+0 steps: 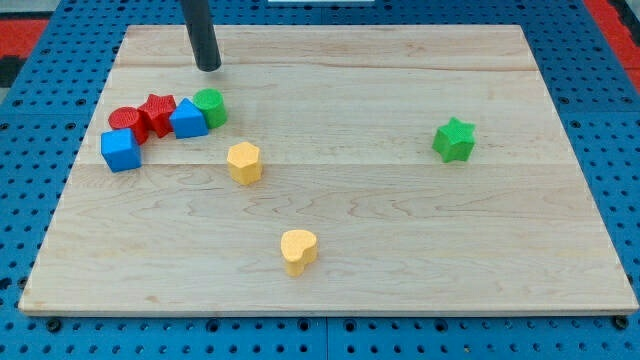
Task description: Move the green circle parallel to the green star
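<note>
The green circle (211,106) sits at the view's upper left, at the right end of a cluster of blocks, touching a blue block (188,119). The green star (454,140) lies alone at the view's right. My tip (208,68) rests on the board just above the green circle, a short gap apart from it.
A red star (158,113), a red circle (127,123) and a blue cube (120,150) complete the cluster at the left. A yellow hexagon (243,162) lies below the green circle. A yellow heart (298,250) lies lower centre. The wooden board (400,250) ends in a blue pegboard surround.
</note>
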